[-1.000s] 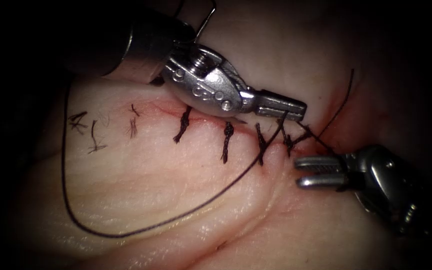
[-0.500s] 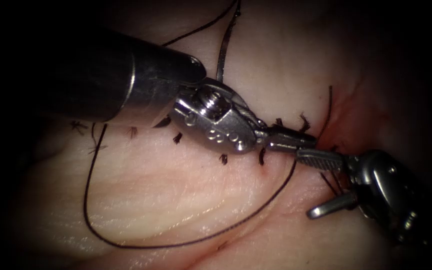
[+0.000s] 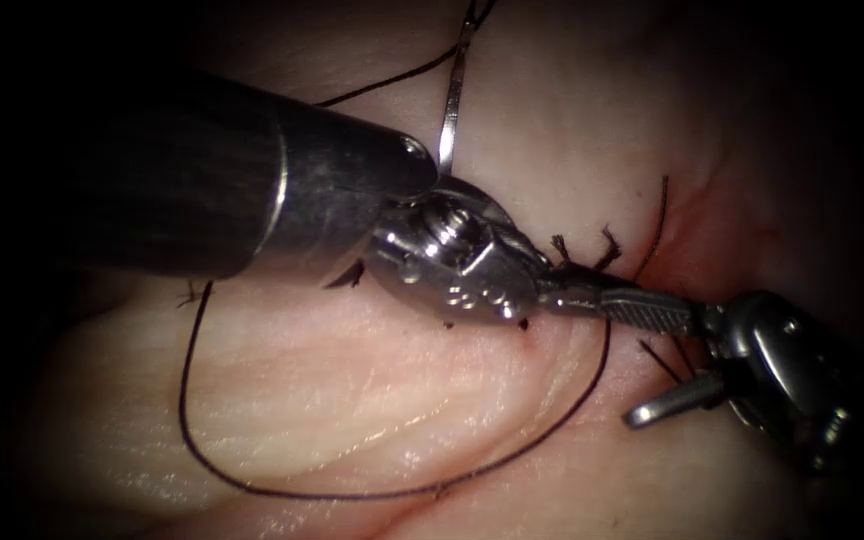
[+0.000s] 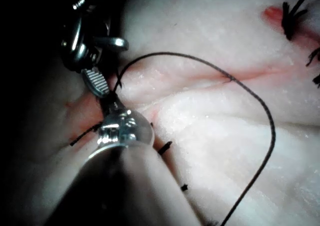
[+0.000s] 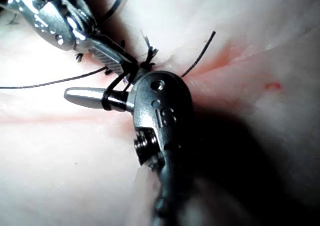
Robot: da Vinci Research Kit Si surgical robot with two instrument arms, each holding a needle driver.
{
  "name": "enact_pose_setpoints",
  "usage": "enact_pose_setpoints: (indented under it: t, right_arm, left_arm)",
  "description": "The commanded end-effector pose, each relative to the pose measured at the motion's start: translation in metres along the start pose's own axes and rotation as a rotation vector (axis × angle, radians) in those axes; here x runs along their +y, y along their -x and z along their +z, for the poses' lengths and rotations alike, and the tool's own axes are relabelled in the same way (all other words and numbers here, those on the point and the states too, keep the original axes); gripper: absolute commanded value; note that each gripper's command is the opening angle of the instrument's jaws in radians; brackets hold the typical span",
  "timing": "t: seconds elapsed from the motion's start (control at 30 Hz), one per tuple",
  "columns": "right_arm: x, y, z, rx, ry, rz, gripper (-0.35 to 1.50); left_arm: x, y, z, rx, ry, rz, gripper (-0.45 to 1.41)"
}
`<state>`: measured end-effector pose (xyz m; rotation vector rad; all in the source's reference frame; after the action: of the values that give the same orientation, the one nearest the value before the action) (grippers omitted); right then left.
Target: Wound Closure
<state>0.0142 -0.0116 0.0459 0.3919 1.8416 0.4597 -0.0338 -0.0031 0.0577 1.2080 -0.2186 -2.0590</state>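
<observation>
Right claw (image 3: 652,365) gapes around the left claw (image 3: 592,298), closed at the cut's right end; needle (image 3: 449,110) lies behind.

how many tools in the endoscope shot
2. The left tool enters from upper left, fingers shut, grip hidden; the right tool enters from lower right, fingers open, holding nothing. The needle lies above the left tool, in neither.

I see the dark thread (image 3: 252,485) lying in a wide slack loop on the pale tissue (image 3: 332,400), near side of the cut. The thin steel needle (image 3: 452,100) stands free of the tissue at the far side, thread trailing from its upper end.
</observation>
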Motion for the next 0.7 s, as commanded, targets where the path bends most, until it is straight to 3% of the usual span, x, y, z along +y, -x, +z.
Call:
enact_pose_setpoints:
  t: [0.03,0.17,0.2,0.23,0.33,0.6,0.7]
  right_arm:
    - [0.0008,0.0005,0.0003,0.007,0.02,0.006,1.01]
    - [0.002,0.0005,-0.0005,0.014,0.06,0.02,0.98]
    - [0.0022,0.0005,-0.0007,0.018,0.064,0.02,0.98]
    - [0.0023,0.0005,-0.0009,0.02,0.065,0.021,0.98]
    - [0.0024,0.0004,-0.0009,0.023,0.066,0.028,0.96]
    - [0.0025,0.0004,-0.0008,0.022,0.071,0.033,0.96]
    - [0.0026,0.0006,-0.0007,0.015,0.087,0.036,0.96]
  left_arm:
    - [-0.0001,0.0001,0.0005,-0.002,-0.001,0.011,-0.45]
    - [0.0002,-0.0007,0.0004,-0.012,0.004,0.024,-0.45]
    - [0.0003,-0.0009,0.0003,-0.015,0.004,0.021,-0.32]
    - [0.0004,-0.001,0.0003,-0.02,-0.002,0.007,0.21]
    - [0.0009,-0.0015,0.0005,-0.004,-0.015,-0.065,0.56]
    - [0.0019,-0.0026,0.0007,0.022,-0.007,-0.084,0.22]
    - [0.0021,-0.003,0.0006,0.022,-0.007,-0.084,-0.03]
